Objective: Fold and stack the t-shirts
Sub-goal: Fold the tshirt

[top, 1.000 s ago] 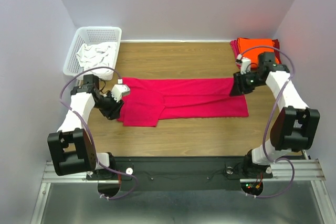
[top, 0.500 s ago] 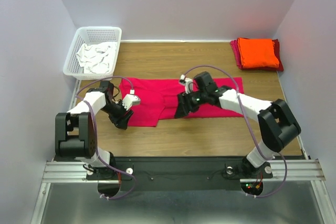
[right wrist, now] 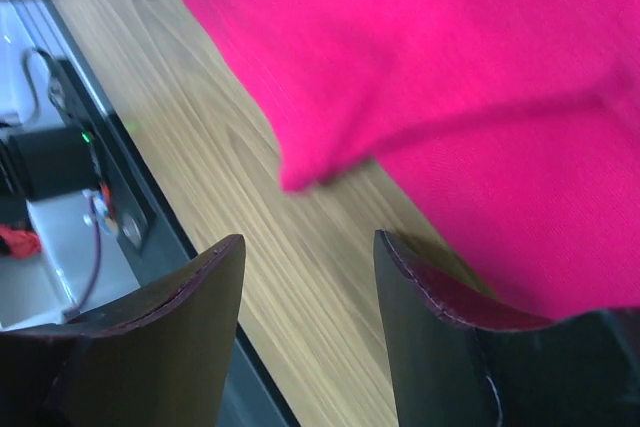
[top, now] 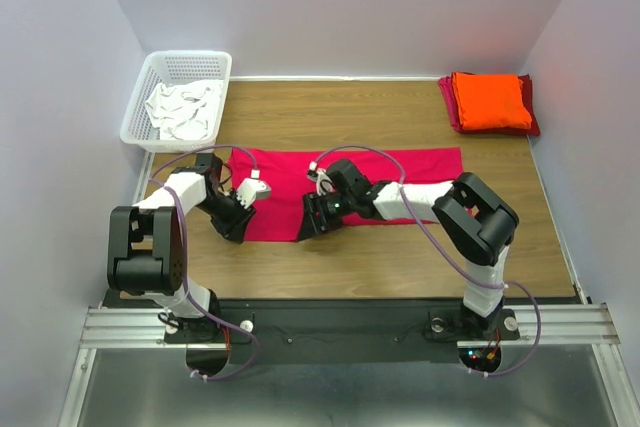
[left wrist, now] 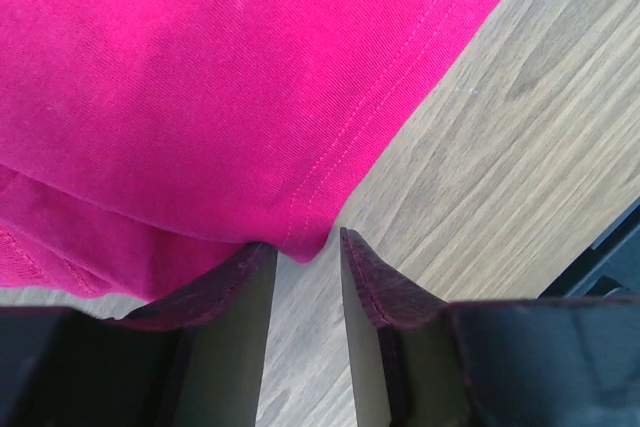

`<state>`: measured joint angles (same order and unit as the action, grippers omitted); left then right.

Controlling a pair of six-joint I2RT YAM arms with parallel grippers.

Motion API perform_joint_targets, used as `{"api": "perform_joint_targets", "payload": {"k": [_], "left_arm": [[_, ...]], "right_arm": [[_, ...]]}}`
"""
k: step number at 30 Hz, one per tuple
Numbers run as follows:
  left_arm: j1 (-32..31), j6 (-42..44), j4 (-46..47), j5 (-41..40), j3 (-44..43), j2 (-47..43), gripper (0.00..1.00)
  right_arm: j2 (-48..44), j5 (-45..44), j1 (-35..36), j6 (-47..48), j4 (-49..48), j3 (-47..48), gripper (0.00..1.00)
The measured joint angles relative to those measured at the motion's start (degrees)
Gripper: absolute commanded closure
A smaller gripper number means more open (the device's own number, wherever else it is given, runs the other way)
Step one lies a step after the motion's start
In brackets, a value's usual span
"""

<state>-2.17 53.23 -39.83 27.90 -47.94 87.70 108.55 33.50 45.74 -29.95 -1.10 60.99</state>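
The pinkish-red t-shirt (top: 400, 172) lies spread flat across the middle of the table. My left gripper (top: 237, 228) is at its near left corner. In the left wrist view the gripper (left wrist: 308, 242) is narrowly open, with the hemmed shirt corner (left wrist: 300, 237) just at the tips and bare wood between the fingers. My right gripper (top: 309, 225) is at the shirt's near edge, left of centre. In the right wrist view it (right wrist: 310, 242) is open wide over bare wood, beside the shirt (right wrist: 480, 97). The orange t-shirt (top: 490, 100) lies folded on the darker red t-shirt (top: 528, 125) at the back right.
A white basket (top: 134, 119) holding white cloth (top: 183, 107) stands at the back left. The black base rail (top: 340, 312) runs along the table's near edge, close behind both grippers. Walls enclose the table on three sides.
My right arm swept from the shirt's far right end leftward to its near edge left of centre. My left gripper shifted slightly right, staying at the shirt's near left corner.
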Motion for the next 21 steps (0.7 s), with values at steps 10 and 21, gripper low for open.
{"api": "perform_joint_targets", "payload": {"k": [10,21], "left_arm": [[-0.04,0.00,0.66,0.52,0.09,0.17,0.70],[-0.13,0.26,-1.07,3.15,0.07,0.68,1.00]], "right_arm": [[4.37,-2.73,2.05,-6.49,-4.22,3.23,0.54],[5.60,-2.43,2.38,-8.90,-3.96,4.59,0.99]]}}
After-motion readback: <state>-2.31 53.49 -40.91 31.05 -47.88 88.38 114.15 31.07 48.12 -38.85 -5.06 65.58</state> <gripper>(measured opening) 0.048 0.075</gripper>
